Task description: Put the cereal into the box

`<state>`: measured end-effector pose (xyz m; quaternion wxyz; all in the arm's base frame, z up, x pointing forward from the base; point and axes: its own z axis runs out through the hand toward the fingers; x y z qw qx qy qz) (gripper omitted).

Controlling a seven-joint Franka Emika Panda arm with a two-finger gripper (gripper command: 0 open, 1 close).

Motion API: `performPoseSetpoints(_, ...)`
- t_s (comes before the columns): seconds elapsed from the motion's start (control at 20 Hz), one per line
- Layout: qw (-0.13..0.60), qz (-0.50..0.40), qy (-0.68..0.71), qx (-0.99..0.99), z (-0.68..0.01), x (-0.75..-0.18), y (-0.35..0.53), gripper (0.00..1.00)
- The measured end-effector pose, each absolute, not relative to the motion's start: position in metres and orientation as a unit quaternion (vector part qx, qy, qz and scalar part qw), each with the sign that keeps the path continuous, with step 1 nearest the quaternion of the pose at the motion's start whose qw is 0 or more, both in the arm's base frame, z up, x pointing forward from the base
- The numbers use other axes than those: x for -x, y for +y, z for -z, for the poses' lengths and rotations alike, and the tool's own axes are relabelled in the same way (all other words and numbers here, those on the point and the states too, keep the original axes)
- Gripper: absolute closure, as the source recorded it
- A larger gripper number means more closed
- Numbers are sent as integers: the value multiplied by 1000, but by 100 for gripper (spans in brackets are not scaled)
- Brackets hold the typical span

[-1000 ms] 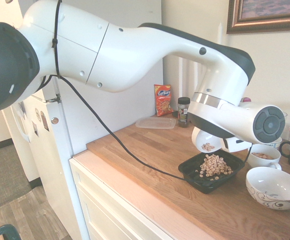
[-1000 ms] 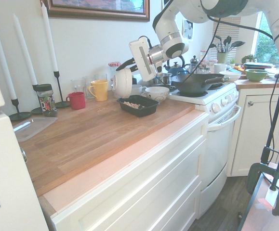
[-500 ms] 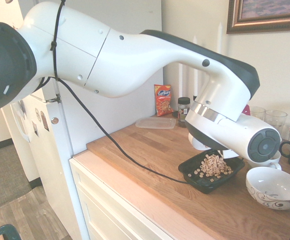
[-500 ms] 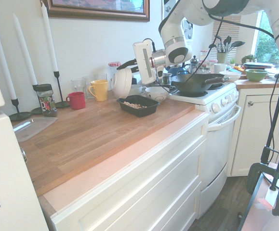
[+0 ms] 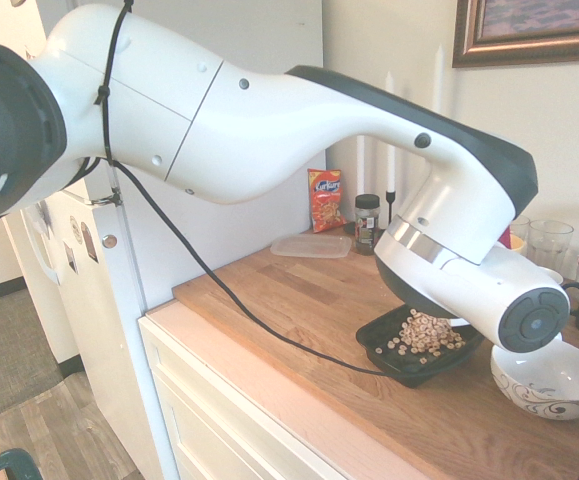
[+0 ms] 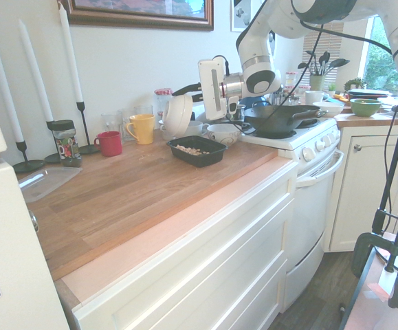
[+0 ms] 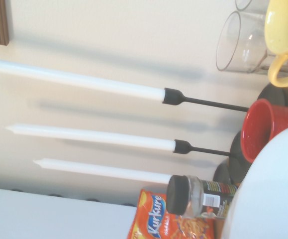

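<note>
The box [image 5: 399, 362] is a shallow black tray on the wooden counter, with the cereal [image 5: 426, 334] heaped in it as tan rings. In the second exterior view the box [image 6: 213, 152] lies near the stove with the cereal [image 6: 190, 149] inside. My gripper [image 6: 183, 97] is shut on the rim of a white bowl [image 6: 179, 115]. The bowl is tipped on its side and hangs just behind and above the box. That bowl fills the wrist view's corner [image 7: 270, 199]. In the first exterior view the arm hides my gripper and the bowl.
A patterned white bowl [image 5: 547, 378] stands beside the box. A red mug [image 6: 109, 144], yellow mug [image 6: 141, 128], spice jar [image 6: 64, 142] and candles line the wall. A clear flat container [image 5: 312, 245] and snack bag [image 5: 325, 200] sit further back. A pan [image 6: 281, 120] rests on the stove.
My gripper has moved the tipped white bowl only slightly, and it still hangs above the box. The cereal heap stays in the box.
</note>
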<state>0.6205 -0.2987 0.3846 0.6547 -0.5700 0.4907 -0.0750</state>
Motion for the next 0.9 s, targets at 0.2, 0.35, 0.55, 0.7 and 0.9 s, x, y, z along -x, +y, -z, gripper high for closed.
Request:
performPoseSetpoints(0.2, 576, 64, 476, 661, -426, -639, -251, 100)
performPoseSetpoints(0.35, 498, 63, 450, 738, -476, -667, -167, 100)
performPoseSetpoints(0.55, 367, 77, 436, 818, -492, -697, -64, 100)
performPoseSetpoints(0.7, 264, 99, 426, 860, -474, -710, -20, 100)
performPoseSetpoints(0.9, 130, 136, 388, 902, -464, -720, 36, 100)
